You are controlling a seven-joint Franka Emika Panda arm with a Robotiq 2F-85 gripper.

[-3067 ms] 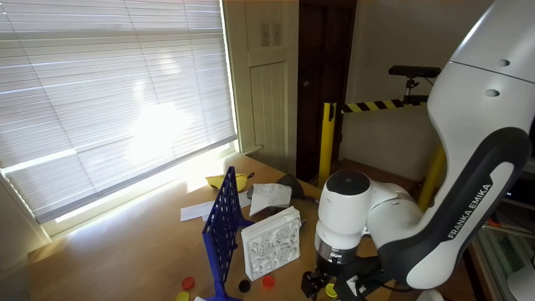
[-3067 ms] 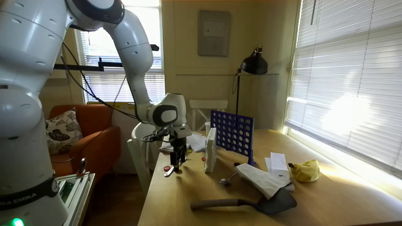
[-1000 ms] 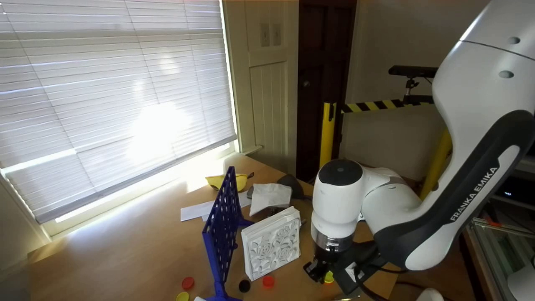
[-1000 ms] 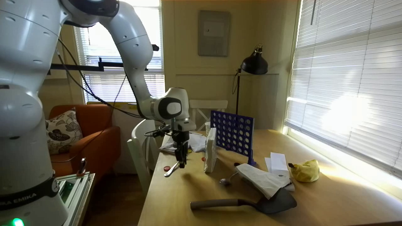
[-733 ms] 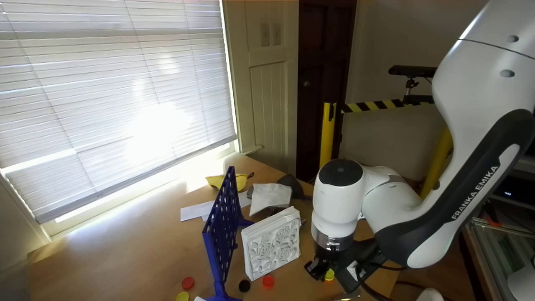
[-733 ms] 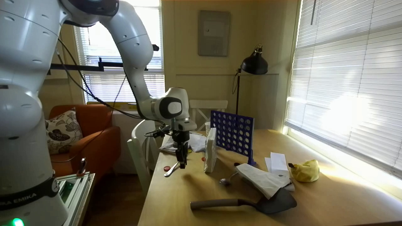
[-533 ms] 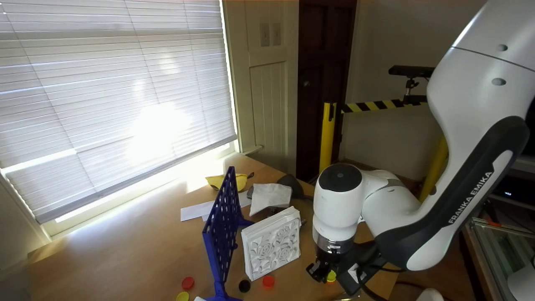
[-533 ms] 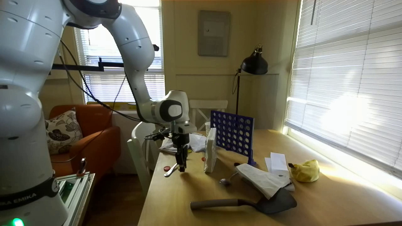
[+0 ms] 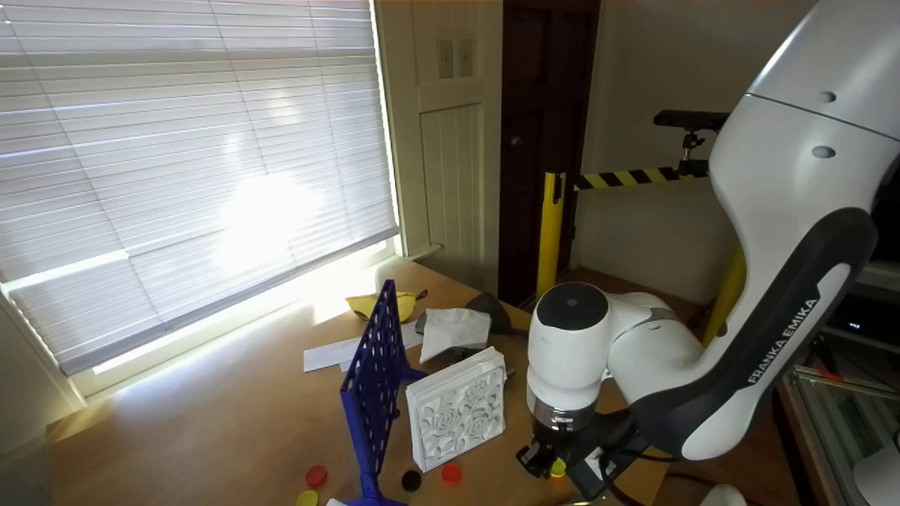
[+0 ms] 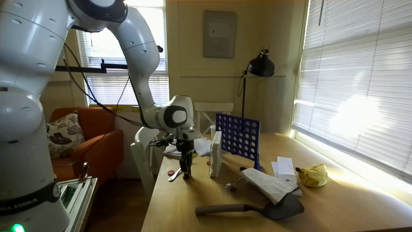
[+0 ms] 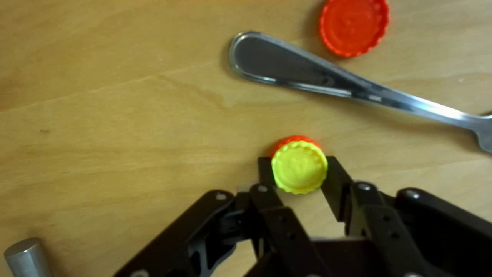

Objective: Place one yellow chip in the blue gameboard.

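My tool [image 11: 298,167] pinches one yellow chip [image 11: 300,169] across its rim, presumably to leave the faces free for insertion. One red chip [image 11: 295,139] shows behind it; whether held too, I cannot tell. Adjacent on the worktop [image 11: 134,134]: one cutlery handle [image 11: 338,81], one further red chip [image 11: 354,27]. Beyond one white box [image 9: 457,418] stands one blue gameboard [image 9: 373,383], upright, likely for loading from above. Near its foot, in an exterior view: two red chips [image 9: 451,474], one black chip [image 9: 411,481], one spare yellow chip [image 9: 307,499].
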